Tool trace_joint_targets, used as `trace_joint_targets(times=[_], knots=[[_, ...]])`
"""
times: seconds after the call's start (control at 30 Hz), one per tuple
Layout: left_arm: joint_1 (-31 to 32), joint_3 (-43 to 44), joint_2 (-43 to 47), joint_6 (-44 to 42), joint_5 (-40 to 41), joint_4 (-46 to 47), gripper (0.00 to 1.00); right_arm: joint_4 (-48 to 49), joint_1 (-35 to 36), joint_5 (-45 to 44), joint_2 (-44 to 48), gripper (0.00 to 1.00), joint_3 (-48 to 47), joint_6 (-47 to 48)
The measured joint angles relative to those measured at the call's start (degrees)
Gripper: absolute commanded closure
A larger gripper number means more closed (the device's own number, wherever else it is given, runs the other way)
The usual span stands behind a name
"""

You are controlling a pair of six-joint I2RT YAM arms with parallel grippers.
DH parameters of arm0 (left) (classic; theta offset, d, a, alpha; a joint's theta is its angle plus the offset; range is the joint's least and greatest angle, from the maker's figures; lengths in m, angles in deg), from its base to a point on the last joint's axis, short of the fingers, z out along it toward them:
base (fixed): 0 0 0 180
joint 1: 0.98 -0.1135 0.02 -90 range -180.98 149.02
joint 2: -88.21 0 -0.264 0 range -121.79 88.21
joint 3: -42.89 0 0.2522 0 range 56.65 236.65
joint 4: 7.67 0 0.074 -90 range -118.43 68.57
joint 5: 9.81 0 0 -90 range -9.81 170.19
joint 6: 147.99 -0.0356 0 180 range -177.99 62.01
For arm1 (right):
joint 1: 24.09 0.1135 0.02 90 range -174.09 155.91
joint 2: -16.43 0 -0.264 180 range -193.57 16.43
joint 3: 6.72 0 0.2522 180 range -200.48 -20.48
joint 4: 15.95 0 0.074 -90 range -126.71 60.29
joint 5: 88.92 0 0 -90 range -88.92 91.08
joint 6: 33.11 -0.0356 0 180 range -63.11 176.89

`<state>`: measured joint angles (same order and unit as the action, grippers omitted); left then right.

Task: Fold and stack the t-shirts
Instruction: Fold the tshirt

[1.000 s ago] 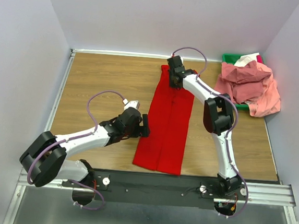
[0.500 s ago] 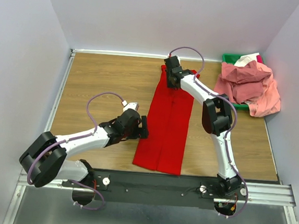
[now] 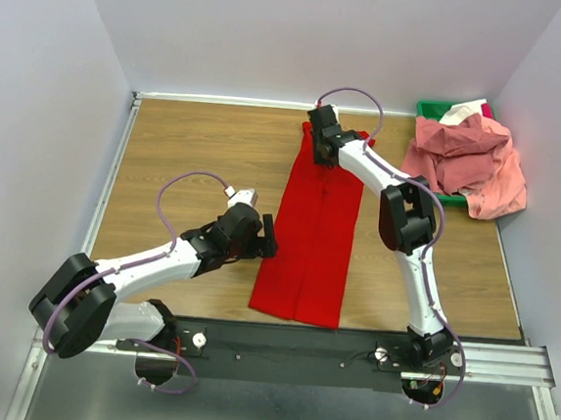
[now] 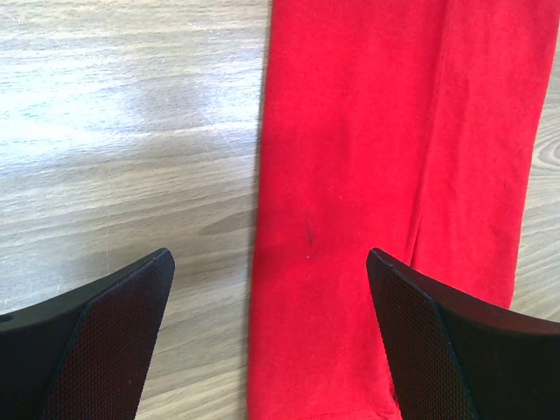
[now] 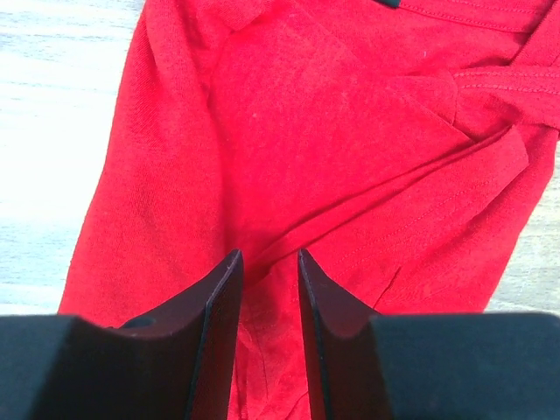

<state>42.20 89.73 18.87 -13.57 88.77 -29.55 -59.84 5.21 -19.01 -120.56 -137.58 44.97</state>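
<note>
Found folded t-shirt laid lengthwise mid table, left gripper just beside its left edge, right gripper at its far end. Saw heaped t-shirts atop bin in far right corner.

A robotics lab test cell: plain pale walls box in a wood-grain table, and a black mounting rail on aluminium framing lines its near edge.

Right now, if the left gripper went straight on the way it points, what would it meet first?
Probably the red shirt's left edge, flat on the table between the left gripper's open fingers.
</note>
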Motion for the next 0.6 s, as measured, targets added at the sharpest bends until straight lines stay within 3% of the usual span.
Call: trace_joint_targets(times=[0.3,0.6], knots=[[0.0,-0.8,0.0,0.0,0.0,-0.1,0.01,0.0,0.4,0.3,-0.4,0.58,0.0,0.0],[-0.1,-0.9,0.0,0.0,0.0,0.0,0.01,-0.1,0.5,-1.0,-1.6,0.9,0.0,-0.6]])
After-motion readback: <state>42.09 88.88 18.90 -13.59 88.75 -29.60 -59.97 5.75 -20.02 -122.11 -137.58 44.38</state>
